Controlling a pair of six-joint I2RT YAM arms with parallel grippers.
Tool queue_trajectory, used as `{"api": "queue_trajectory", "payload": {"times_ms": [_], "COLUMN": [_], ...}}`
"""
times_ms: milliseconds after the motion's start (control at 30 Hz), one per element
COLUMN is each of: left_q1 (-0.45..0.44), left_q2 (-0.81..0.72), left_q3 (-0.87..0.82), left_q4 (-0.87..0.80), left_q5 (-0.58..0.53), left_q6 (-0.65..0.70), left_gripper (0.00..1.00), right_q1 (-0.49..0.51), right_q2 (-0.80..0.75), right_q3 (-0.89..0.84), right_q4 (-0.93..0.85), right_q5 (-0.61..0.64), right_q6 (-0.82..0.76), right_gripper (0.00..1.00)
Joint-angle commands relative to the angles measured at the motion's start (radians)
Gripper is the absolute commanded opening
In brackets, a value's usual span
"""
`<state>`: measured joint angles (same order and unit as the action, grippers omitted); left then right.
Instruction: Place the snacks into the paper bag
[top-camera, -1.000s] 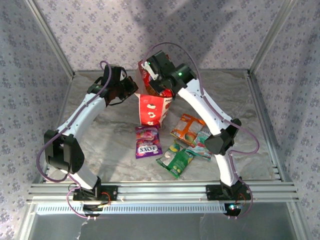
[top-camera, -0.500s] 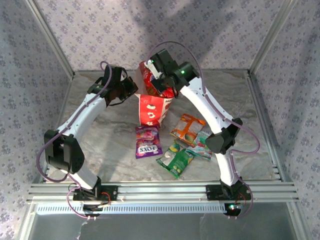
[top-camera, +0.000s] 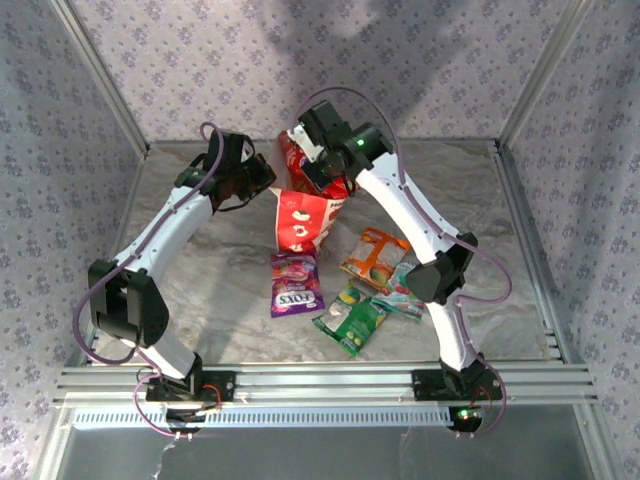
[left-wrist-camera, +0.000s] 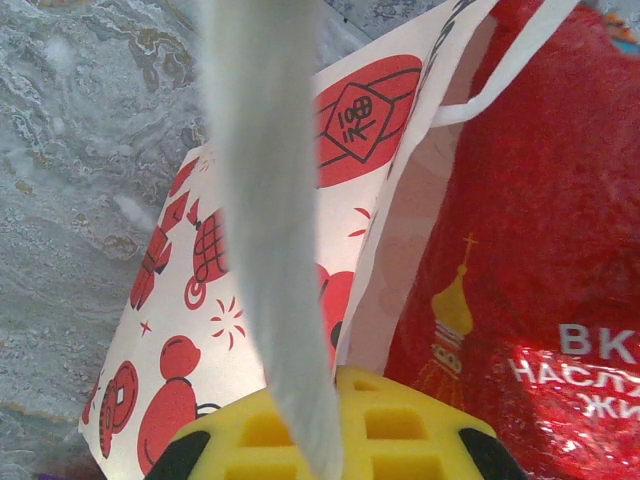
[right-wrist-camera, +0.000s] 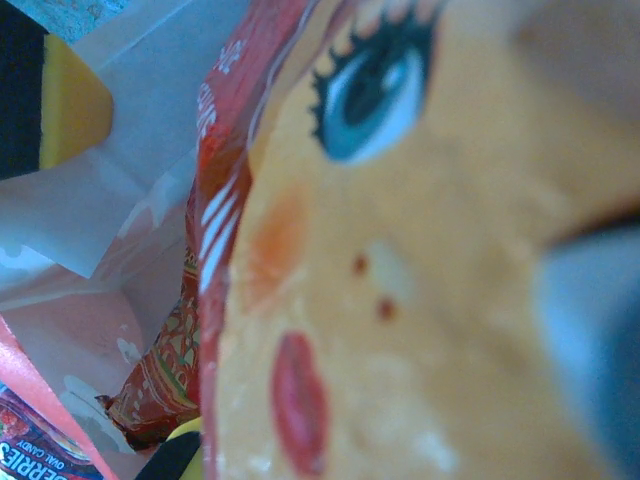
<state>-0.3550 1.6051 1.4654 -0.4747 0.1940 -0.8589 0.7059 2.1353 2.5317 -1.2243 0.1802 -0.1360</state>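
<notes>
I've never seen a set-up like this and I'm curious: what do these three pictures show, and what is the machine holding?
Two white robot arms are bolted to a marbled table, each ending in a two-finger gripper. The wide picture looks down from above; the other two come from cameras on the wrists. The left gripper is shut on the white handle of a red-and-white paper bag. The right gripper is shut on a large glossy red snack packet at the bag's mouth. On the table lie a purple FOX'S packet, an orange packet, a teal packet and a green packet.
</notes>
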Motion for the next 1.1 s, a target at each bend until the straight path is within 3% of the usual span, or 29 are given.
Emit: {"api": "queue_trajectory", "payload": {"times_ms": [0, 400, 667, 1067], "left_q1": [0.014, 0.005, -0.002, -0.006], "left_q2": [-0.004, 0.010, 0.022, 0.033], "left_q3": [0.039, 0.047, 0.050, 0.047], "left_q4": [-0.025, -0.016, 0.002, 0.013], "left_q5": [-0.058, -0.029, -0.003, 0.007], "left_q6": [-0.012, -0.025, -0.039, -0.049], "left_gripper": [0.05, 0.05, 0.05, 0.05], "right_q1": [-0.019, -0.066, -0.118, -0.129], "right_q2": [-0.006, 0.010, 0.047, 0.083], "right_q3": [0.051, 0.112, 0.165, 0.209], "right_q4": [-0.049, -0.014, 0.048, 0.110], "right_q5": [-0.010, -0.080, -0.242, -0.342], "right_q6": [-0.018, 0.050, 0.214, 0.322], "right_gripper": [0.00, 0.00, 0.00, 0.00]}}
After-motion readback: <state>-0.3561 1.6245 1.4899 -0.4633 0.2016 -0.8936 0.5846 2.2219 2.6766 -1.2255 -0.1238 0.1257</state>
